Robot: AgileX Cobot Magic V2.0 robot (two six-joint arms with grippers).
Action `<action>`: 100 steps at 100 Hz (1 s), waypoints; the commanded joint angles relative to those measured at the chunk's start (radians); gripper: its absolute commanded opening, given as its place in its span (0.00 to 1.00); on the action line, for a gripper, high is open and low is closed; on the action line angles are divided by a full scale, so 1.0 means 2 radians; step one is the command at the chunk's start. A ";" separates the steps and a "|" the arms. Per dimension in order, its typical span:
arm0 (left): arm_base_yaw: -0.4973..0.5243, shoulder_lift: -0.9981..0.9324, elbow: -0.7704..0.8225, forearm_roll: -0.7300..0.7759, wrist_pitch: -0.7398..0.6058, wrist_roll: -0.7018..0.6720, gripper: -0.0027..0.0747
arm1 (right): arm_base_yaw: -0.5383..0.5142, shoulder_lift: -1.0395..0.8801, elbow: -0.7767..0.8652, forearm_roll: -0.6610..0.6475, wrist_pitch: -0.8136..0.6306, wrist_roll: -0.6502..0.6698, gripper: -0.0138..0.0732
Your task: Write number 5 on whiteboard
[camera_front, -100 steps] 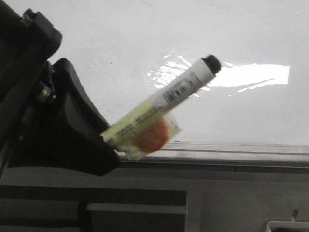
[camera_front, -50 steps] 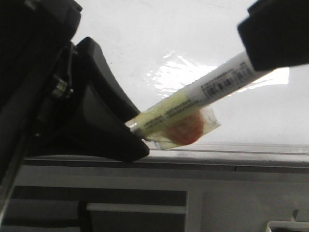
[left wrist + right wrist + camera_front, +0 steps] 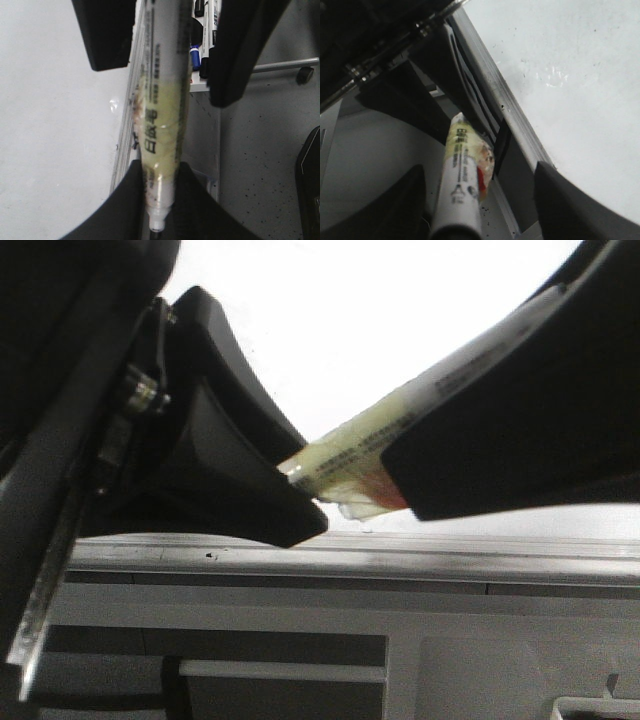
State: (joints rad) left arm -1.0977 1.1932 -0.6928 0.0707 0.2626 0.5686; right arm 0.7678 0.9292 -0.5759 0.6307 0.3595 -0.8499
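**A:** Where do we stand? Our left gripper (image 3: 159, 200) is clamped on the tail of the marker (image 3: 162, 105), and our right gripper (image 3: 482, 210) has its fingers spread to either side of the cap end, not yet pinching it as far as we can tell.

**B:** So the step looks like pulling the cap. We want the right fingers square on the cap alone, well clear of the taped yellow wrap (image 3: 350, 445), then a straight pull along the barrel while the left grip stays firm, so that nothing twists out.

**A:** And the whiteboard (image 3: 580, 80)?

**B:** It lies just beyond the marker, with its grey edge strip (image 3: 400, 555) below the barrel in the front view. We see only small specks on it, and no number 5.

**A:** Anything readable?

**B:** There is black print on the barrel: a few large characters, seemingly Chinese, and a fine block like a barcode. We can't make out a brand.
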 commanded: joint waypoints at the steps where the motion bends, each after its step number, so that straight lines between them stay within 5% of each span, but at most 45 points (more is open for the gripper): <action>1: -0.003 -0.011 -0.012 0.002 -0.036 -0.001 0.01 | 0.001 0.006 -0.017 0.019 -0.032 -0.008 0.64; 67: -0.003 -0.011 -0.012 0.002 -0.036 -0.001 0.01 | 0.037 0.040 -0.028 0.024 -0.054 -0.010 0.63; 100: -0.003 -0.011 -0.012 0.002 -0.036 -0.001 0.01 | 0.037 0.040 -0.028 0.028 -0.054 -0.010 0.08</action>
State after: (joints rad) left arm -1.0998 1.1932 -0.6865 0.0791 0.2792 0.5706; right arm 0.8413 1.0137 -0.5951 0.6556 0.2936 -0.8659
